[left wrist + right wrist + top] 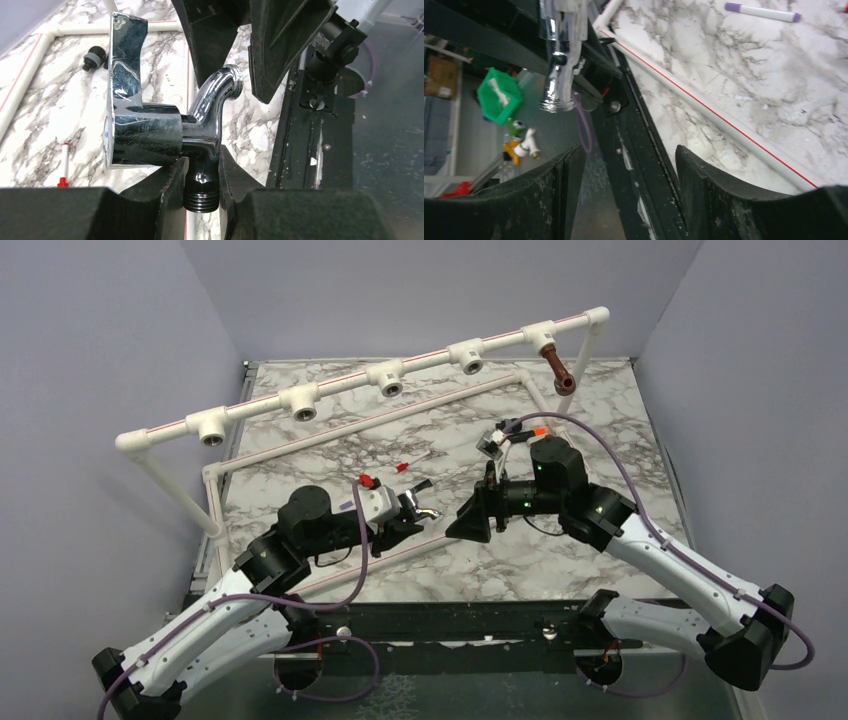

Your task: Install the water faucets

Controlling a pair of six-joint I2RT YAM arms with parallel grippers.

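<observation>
My left gripper [201, 167] is shut on the threaded stem of the chrome water faucet [150, 125]. The lever handle lies to the left and the curved spout points up, away from the jaws. From above, this faucet [426, 510] hangs over the table's near middle. My right gripper [470, 521] faces it from the right, a short way off. It stands open [629, 165] with nothing between its fingers, and the chrome spout [559, 75] shows above the left finger. A reddish-brown faucet [557, 371] hangs from the rightmost tee of the raised white pipe [430, 358].
Several open tee sockets [303, 405] line the raised pipe. A white pipe frame [350, 428] lies on the marble. Thin sticks with a red tip [402, 467] and a purple tip [761, 12] rest there, as does a small black cap [94, 57]. A green bin [499, 95] sits below the table edge.
</observation>
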